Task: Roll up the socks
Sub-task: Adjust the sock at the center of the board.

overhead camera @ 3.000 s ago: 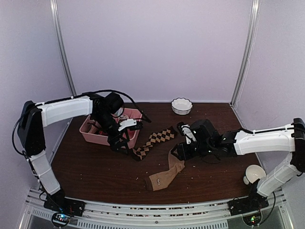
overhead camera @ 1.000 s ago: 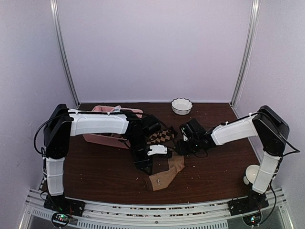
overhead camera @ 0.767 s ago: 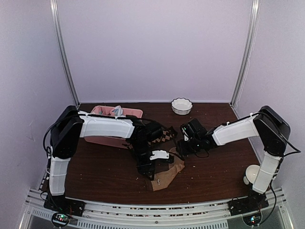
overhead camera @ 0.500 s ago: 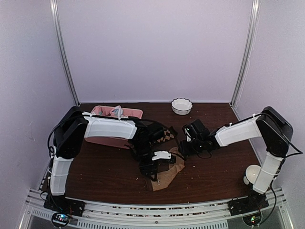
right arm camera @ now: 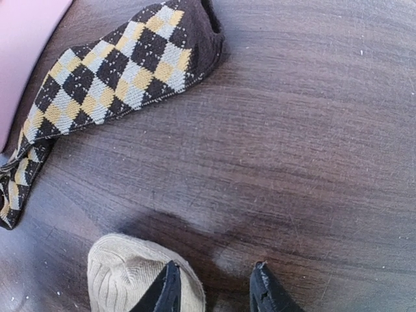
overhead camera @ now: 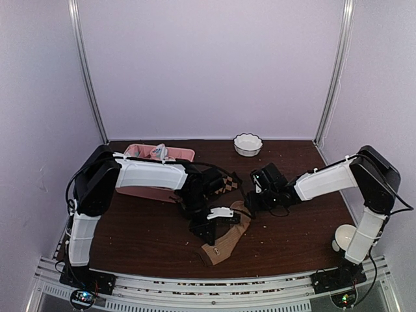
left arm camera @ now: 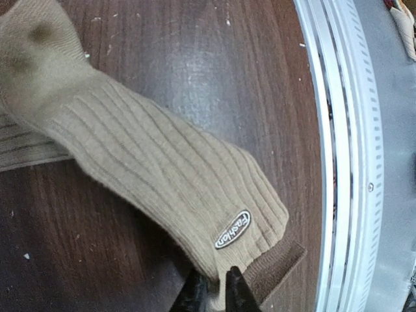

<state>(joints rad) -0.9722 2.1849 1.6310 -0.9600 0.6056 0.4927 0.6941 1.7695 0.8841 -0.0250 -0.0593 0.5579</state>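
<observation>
1. Nearest the front of the table, the left gripper [left arm camera: 214,294] is pinched almost shut on the ribbed cuff of the tan sock [left arm camera: 149,169]. Fabric shows between its two dark fingertips, just below the sock's small oval label [left arm camera: 232,229].
2. The tan sock lies on the dark wooden table [overhead camera: 130,227], its brown-edged cuff toward the metal rail [left arm camera: 338,162] at the near edge. Its toe end angles away toward the middle of the table.
3. At that toe end, the right gripper [right arm camera: 214,292] stands partly open and has hold of nothing. One finger [right arm camera: 166,292] sits at the edge of the sock's toe and the other over bare wood, with table showing between them.
4. Beyond it, the argyle sock [right arm camera: 117,71] lies stretched out on the wood, apart from the tan sock, its far end close to the pink tray [overhead camera: 183,155].
5. A white bowl [overhead camera: 247,144] sits near the back wall, well apart from both grippers.
</observation>
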